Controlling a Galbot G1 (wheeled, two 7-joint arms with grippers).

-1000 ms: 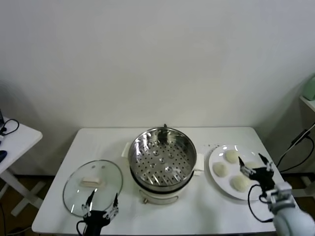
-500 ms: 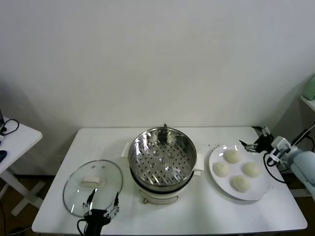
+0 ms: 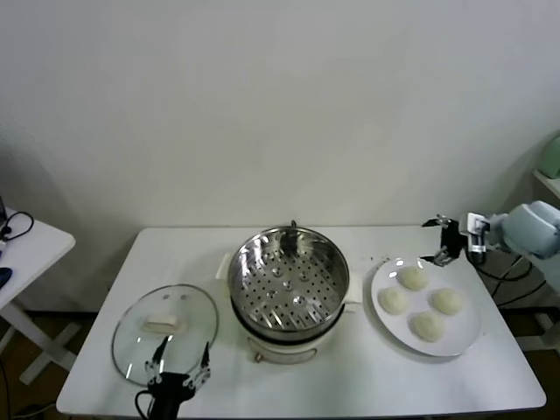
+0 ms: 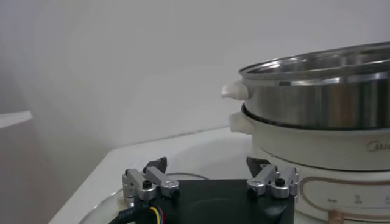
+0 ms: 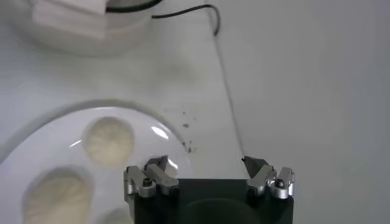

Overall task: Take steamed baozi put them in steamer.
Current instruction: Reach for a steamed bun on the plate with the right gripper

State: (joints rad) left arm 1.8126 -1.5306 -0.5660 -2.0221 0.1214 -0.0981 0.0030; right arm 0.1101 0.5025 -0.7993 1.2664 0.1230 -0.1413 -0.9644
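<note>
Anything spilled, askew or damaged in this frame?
Only small dark specks on the table beside the plate, near its far rim. Four baozi sit neatly on it, the steamer stands level and the glass lid lies flat.

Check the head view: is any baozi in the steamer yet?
No. The steamer shows only its bare perforated bottom, and all four baozi sit on the white plate beside it.
</note>
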